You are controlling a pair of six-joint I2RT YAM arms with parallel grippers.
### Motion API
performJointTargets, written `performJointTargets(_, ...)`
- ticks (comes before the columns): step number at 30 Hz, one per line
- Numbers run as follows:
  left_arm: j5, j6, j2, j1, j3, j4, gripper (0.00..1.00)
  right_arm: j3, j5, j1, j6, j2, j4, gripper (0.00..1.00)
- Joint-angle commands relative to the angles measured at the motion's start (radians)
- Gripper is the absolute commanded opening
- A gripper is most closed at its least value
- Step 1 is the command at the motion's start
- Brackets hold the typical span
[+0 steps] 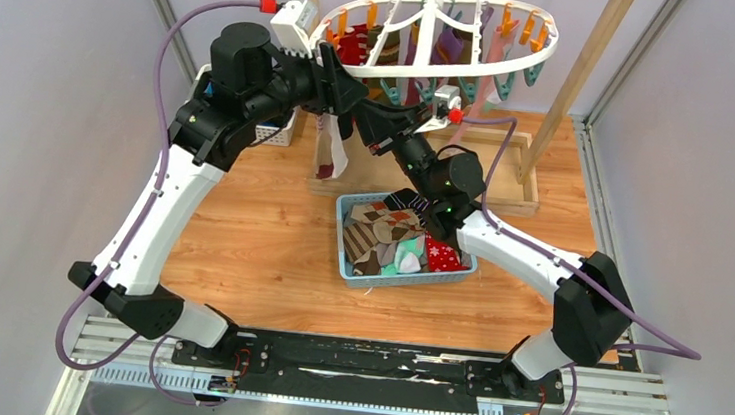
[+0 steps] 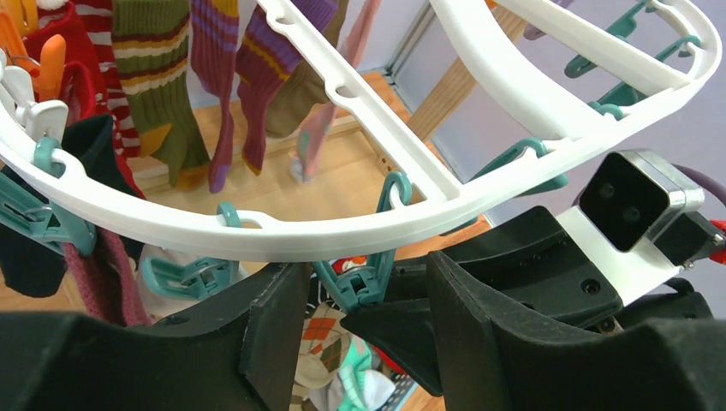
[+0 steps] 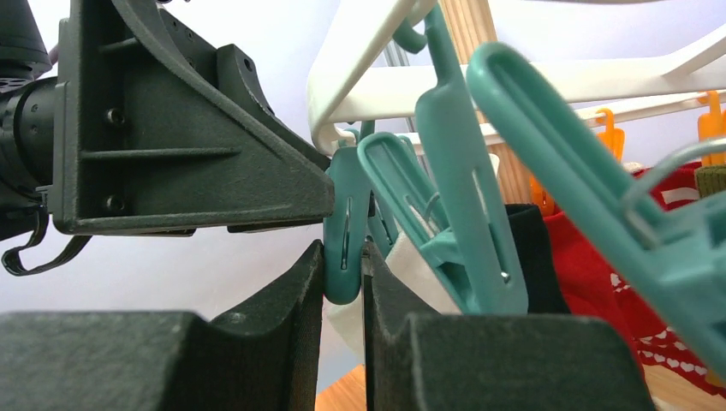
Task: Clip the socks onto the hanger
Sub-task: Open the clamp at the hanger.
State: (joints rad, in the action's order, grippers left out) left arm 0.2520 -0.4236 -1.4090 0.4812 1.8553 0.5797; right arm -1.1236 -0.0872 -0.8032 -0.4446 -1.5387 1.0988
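The white oval hanger (image 1: pixel 439 28) hangs at the back, with several socks (image 1: pixel 448 49) clipped under it. Its rim (image 2: pixel 282 235) crosses the left wrist view. My right gripper (image 3: pixel 344 274) is shut on the lower end of a teal clip (image 3: pixel 344 244) at the hanger's left end. My left gripper (image 2: pixel 368 334) is open and empty, its fingers (image 2: pixel 274 334) on either side of that same clip (image 2: pixel 370 282) and of a right finger. In the top view both grippers (image 1: pixel 349 90) (image 1: pixel 370 109) meet under the rim. A white and maroon sock (image 1: pixel 333 154) hangs just below them. More socks (image 1: pixel 396 240) lie in the blue basket (image 1: pixel 350 266).
A wooden frame (image 1: pixel 522 171) stands behind the basket, with slanted wooden posts (image 1: pixel 581 76) holding the hanger. A white basket (image 1: pixel 274 134) sits at the back left behind my left arm. Orange clips (image 1: pixel 525 29) and teal clips (image 1: pixel 505 84) dangle along the rim.
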Motion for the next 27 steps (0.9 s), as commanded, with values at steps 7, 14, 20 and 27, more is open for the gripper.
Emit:
performJointTargets(7, -0.080, -0.015, -0.010, 0.008, 0.025, -0.025, 0.51, -0.022, -0.086, -0.060, 0.050, -0.010, -0.046, 0.00)
performJointTargets(14, -0.109, 0.000, -0.007, 0.008, 0.014, -0.012, 0.34, -0.032, -0.088, -0.062, 0.058, -0.012, -0.058, 0.03)
performJointTargets(20, -0.113, 0.000, -0.003, 0.008, 0.018, -0.004, 0.22, -0.019, -0.082, -0.062, 0.070, -0.003, -0.070, 0.10)
performJointTargets(27, -0.118, -0.002, 0.002, 0.008, 0.013, -0.002, 0.07, -0.012, -0.084, -0.062, 0.078, 0.018, -0.095, 0.27)
